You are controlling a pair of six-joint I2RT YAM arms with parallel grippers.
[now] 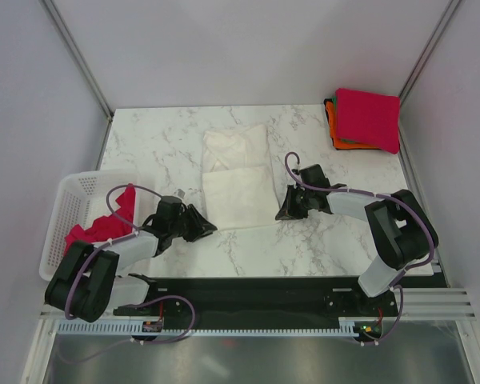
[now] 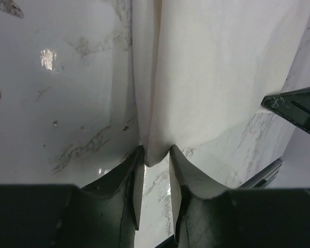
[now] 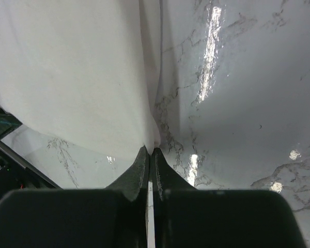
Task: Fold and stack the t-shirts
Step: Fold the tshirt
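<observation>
A white t-shirt (image 1: 238,180) lies folded on the marble table (image 1: 160,144); no print shows. My left gripper (image 1: 210,229) is at its near left corner. In the left wrist view the jaws (image 2: 156,155) stand a little apart with the corner of the white cloth (image 2: 222,77) between the fingertips. My right gripper (image 1: 282,214) is at the near right corner. In the right wrist view it (image 3: 150,151) is shut on that corner of the cloth (image 3: 67,77). A folded stack stands at the back right, magenta t-shirt (image 1: 368,118) on top, orange (image 1: 346,145) and green edges beneath.
A white lattice basket (image 1: 74,196) stands at the left edge with a crumpled magenta t-shirt (image 1: 104,228) in it, close to my left arm. Grey walls enclose the table on three sides. A black rail runs along the near edge.
</observation>
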